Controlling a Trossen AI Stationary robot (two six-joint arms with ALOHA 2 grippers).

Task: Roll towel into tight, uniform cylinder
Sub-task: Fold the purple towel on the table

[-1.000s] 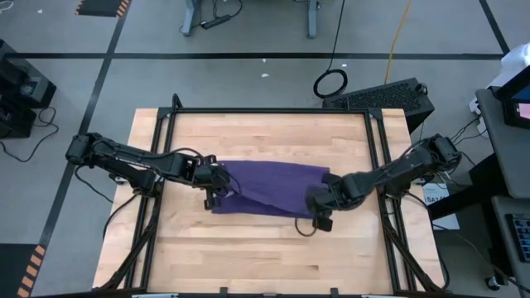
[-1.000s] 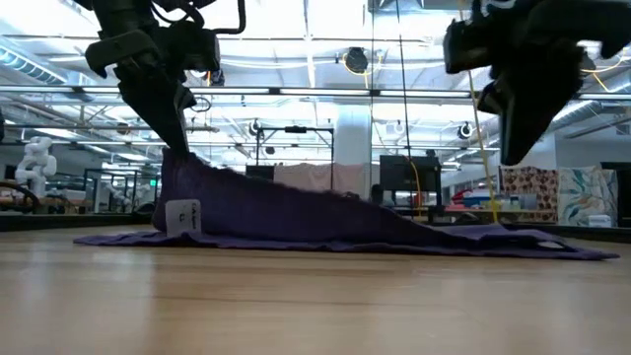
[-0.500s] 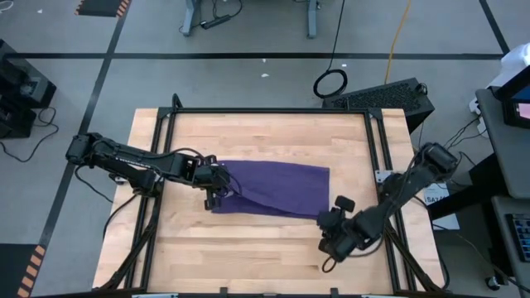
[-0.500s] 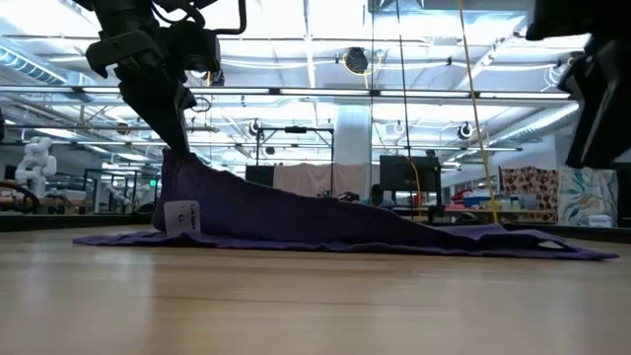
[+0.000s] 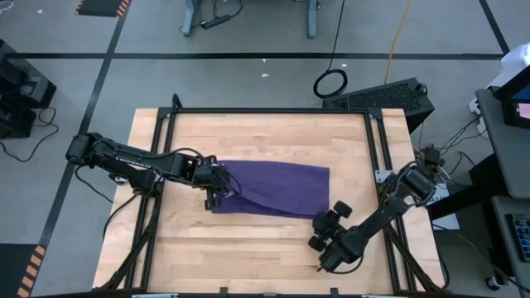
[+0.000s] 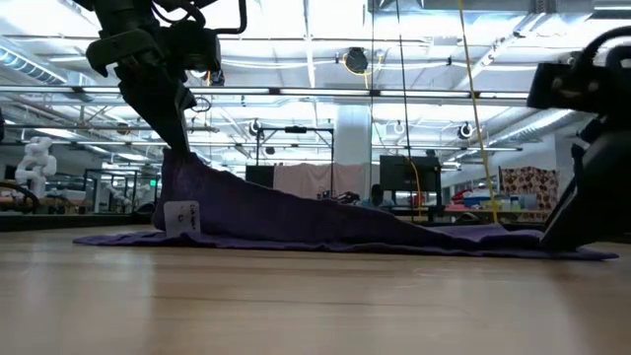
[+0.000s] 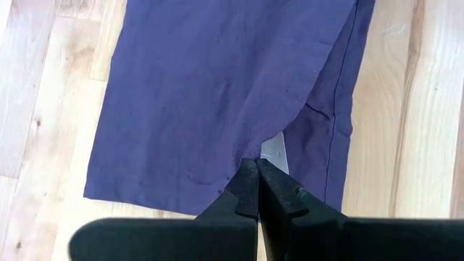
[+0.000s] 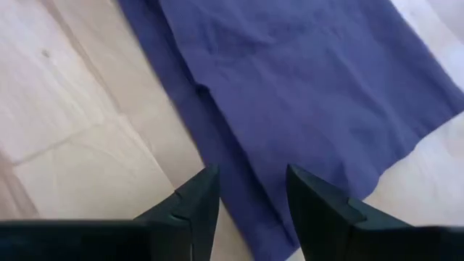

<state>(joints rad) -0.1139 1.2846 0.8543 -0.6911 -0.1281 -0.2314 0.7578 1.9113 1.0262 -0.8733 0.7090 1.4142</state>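
The purple towel (image 5: 277, 186) lies spread across the middle of the wooden table, its left end raised into a peak (image 6: 182, 163). A white tag (image 6: 182, 217) hangs below that peak. My left gripper (image 5: 217, 194) is shut on this raised end. My right gripper (image 5: 317, 233) is open and low over the table just past the towel's near right corner (image 5: 319, 213). In the right wrist view its fingers (image 8: 203, 206) stand apart over the towel's edge (image 8: 217, 159); whether they touch the cloth does not show. My left gripper pinches the towel's left edge (image 7: 243, 156) between its two shut fingers, close beside the white tag (image 7: 274, 152). The fingers slant down from the table's left side. The pinched end stands lifted like a tent, and the cloth slopes down to the right, where it lies on the table.
Black frame rails (image 5: 265, 111) border the tabletop on all sides. Bare wood (image 5: 248, 257) lies between the towel and the near edge, and more (image 5: 265, 136) behind the towel. A black box (image 5: 381, 95) sits on the floor past the far right corner.
My right gripper has swung from above the towel's right end toward the table's near edge, come down low and rolled its wrist, ending beside the towel's near right corner. The towel and my left gripper have stayed as they were.
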